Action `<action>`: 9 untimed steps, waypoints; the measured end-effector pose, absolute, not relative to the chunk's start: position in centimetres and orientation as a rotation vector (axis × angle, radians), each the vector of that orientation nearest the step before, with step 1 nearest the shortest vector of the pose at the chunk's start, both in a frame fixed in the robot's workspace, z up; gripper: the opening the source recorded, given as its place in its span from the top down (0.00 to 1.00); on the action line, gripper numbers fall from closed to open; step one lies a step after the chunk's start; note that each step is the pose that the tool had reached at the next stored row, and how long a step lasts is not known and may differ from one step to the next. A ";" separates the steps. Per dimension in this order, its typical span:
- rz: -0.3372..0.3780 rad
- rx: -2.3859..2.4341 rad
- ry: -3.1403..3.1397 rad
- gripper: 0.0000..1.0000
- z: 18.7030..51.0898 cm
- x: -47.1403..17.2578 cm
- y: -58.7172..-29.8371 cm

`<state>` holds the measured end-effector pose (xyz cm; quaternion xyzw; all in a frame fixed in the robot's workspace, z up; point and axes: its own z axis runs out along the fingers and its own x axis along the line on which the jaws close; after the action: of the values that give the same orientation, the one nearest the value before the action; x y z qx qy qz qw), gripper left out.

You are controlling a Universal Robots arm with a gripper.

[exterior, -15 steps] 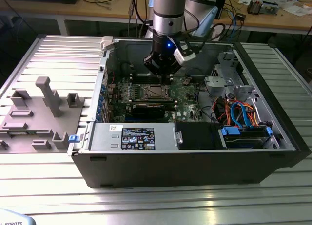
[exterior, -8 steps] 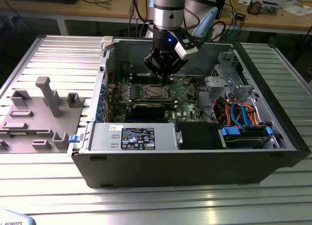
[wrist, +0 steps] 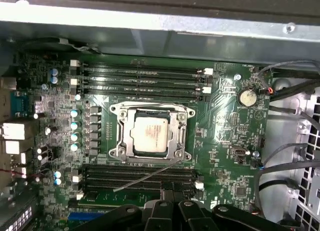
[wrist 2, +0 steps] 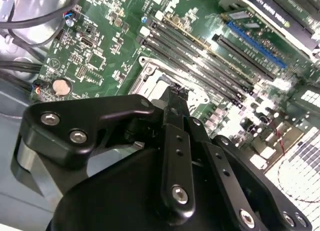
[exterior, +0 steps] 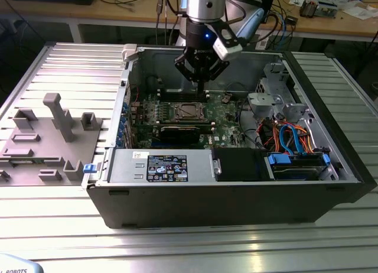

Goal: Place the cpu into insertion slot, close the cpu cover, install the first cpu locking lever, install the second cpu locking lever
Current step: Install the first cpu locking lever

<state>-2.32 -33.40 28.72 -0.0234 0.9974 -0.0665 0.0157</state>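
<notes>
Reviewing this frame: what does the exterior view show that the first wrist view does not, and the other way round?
Exterior view alone: the whole open computer case on the slatted table, the grey fixture block at the exterior view's left, and the gripper hanging above the motherboard. First wrist view alone: the cpu seated in the insertion slot, the cpu cover closed around it, a thin wire lever lying across the memory slots, and the coin battery. Both share the green motherboard with its socket.

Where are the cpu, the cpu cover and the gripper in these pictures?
cpu (wrist: 150, 135): first wrist view, middle of its silvery top.
cpu cover (wrist: 129, 132): first wrist view, side bar of the frame.
gripper (wrist 2: 177, 92): second wrist view, between the fingertips.
</notes>
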 end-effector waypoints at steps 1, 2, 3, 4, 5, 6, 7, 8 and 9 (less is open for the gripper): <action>-0.189 -0.065 3.104 0.89 28.7 -2.3 -33.4; -0.161 -0.052 3.106 0.89 28.7 -2.3 -33.4; -0.142 -0.045 3.107 0.89 28.7 -2.3 -33.4; -0.121 -0.038 3.108 0.89 28.7 -2.3 -33.4; -0.089 -0.024 3.109 0.89 28.7 -2.3 -33.4; -0.076 -0.014 3.110 0.89 28.8 -2.3 -33.4; -0.075 -0.014 3.109 0.89 28.8 -2.3 -33.4; -0.075 -0.014 3.109 0.89 28.8 -2.3 -33.4; -0.075 -0.014 3.109 0.89 28.8 -2.3 -33.4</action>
<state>-2.32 -33.40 28.78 -0.0044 0.9996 -0.0240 0.0156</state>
